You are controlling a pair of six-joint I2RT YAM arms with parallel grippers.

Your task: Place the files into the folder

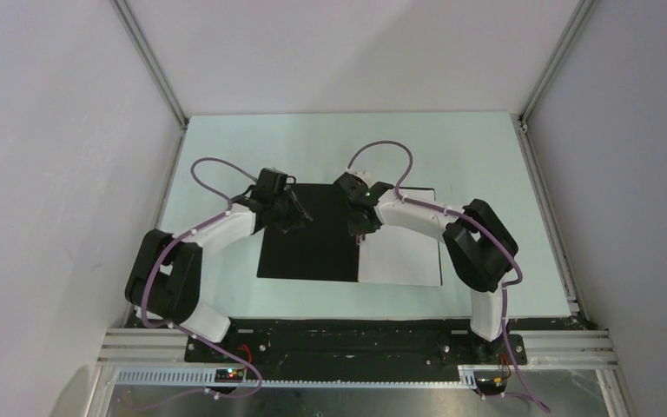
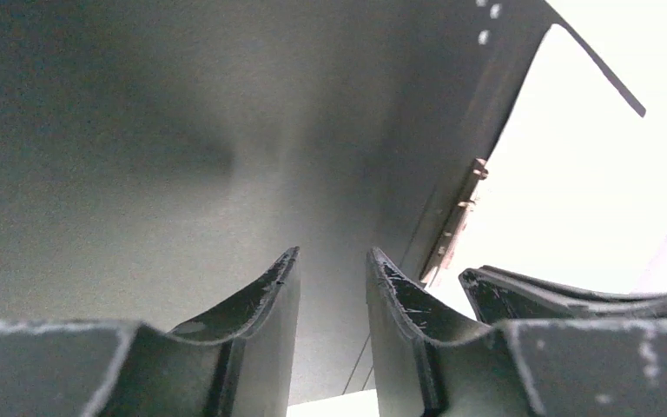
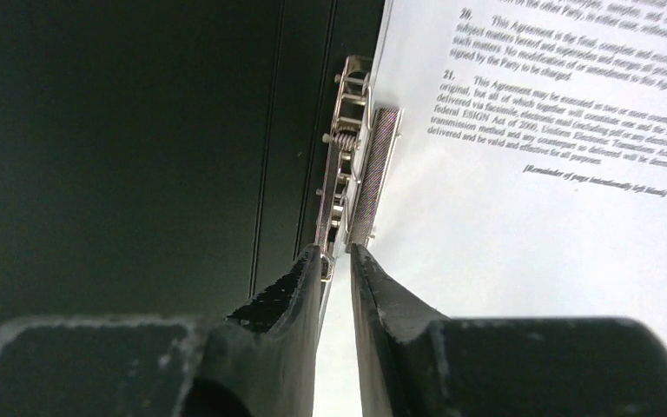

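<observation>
Opening the right gripper [image 3: 336, 252] at the metal clip [image 3: 347, 148], prob best lifting gently so the printed sheet [image 3: 530, 217] tucks under, left gripper [image 2: 332, 261] released, hovering over the open folder [image 2: 139, 130].

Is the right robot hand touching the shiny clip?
Cannot tell. In the right wrist view the right gripper sits at the near end of the metal clip, but neither contact nor gap shows plainly.

Open black folder [image 1: 308, 243] lies flat; files [image 1: 404, 256] cover its right half.
</observation>
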